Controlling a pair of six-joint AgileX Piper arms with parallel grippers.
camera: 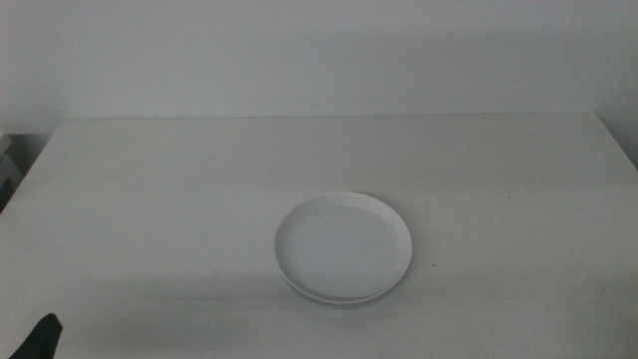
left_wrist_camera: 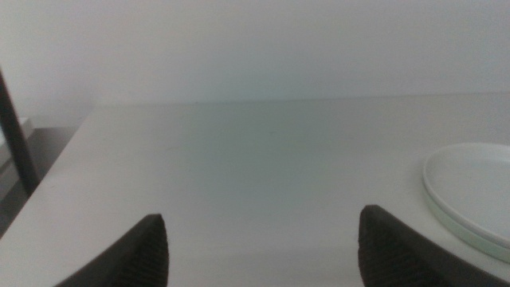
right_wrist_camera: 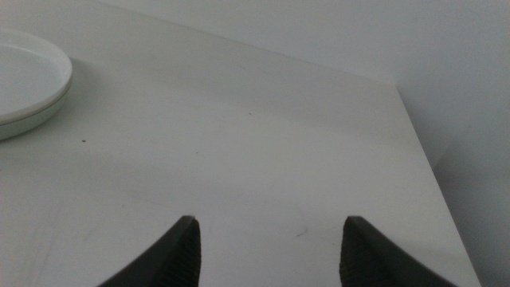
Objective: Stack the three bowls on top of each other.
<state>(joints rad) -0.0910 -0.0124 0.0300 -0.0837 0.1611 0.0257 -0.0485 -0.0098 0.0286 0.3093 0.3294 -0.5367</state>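
1. Bowls sit in one stack near table centre, slightly twd front; white bowl on top.
2. A pale mint green rim peeks out under the white one; can't make out a grey bowl.
3. Left gripper waits at front-left corner, jaws wide, nothing between.
4. Right gripper low over table on stack's right side, jaws wide, empty.

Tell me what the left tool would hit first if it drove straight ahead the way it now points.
Probably nothing on the table: ahead of the open left tool lies bare table, then the wall. The stacked bowls sit off to one side, though depth is unclear.
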